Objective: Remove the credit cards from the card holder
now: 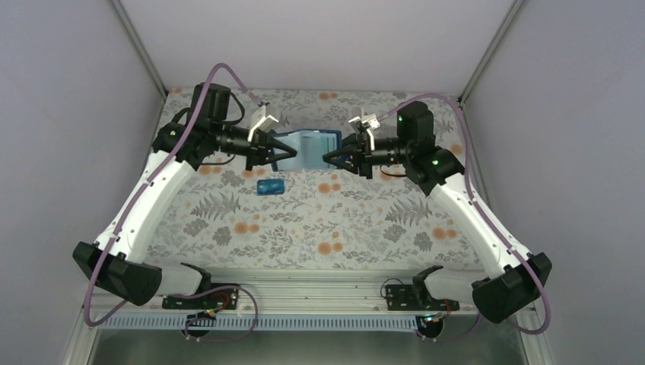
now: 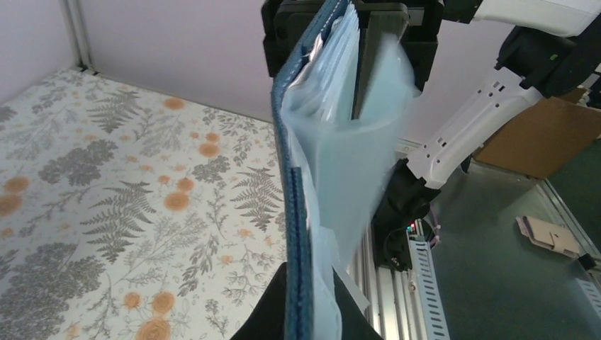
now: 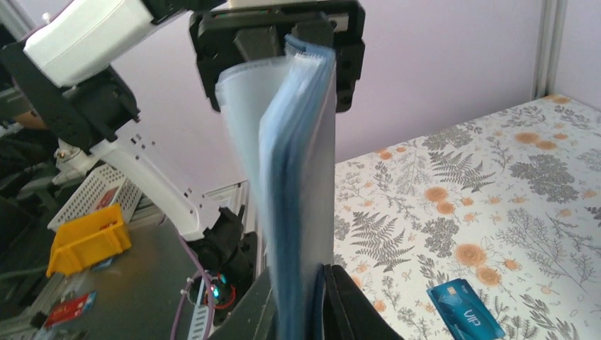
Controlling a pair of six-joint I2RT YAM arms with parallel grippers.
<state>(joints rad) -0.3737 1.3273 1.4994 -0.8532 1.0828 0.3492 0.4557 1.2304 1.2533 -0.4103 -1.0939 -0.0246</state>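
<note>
- Card holder (image 1: 306, 150): dark blue, pale inner pockets, held open in the air above the far middle of the floral surface (image 1: 357, 228), spanning both hands
- Left hand (image 1: 275, 152): closed tight on the holder's left end
- Right hand (image 1: 335, 158): fingers slightly open at the holder's right end, not gripping it
- Blue credit card (image 1: 271, 187): flat on the surface, just nearer than the holder's left end, apart from both hands

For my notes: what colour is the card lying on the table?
The card is bright blue with pale marks; clearest in the right wrist view.
</note>
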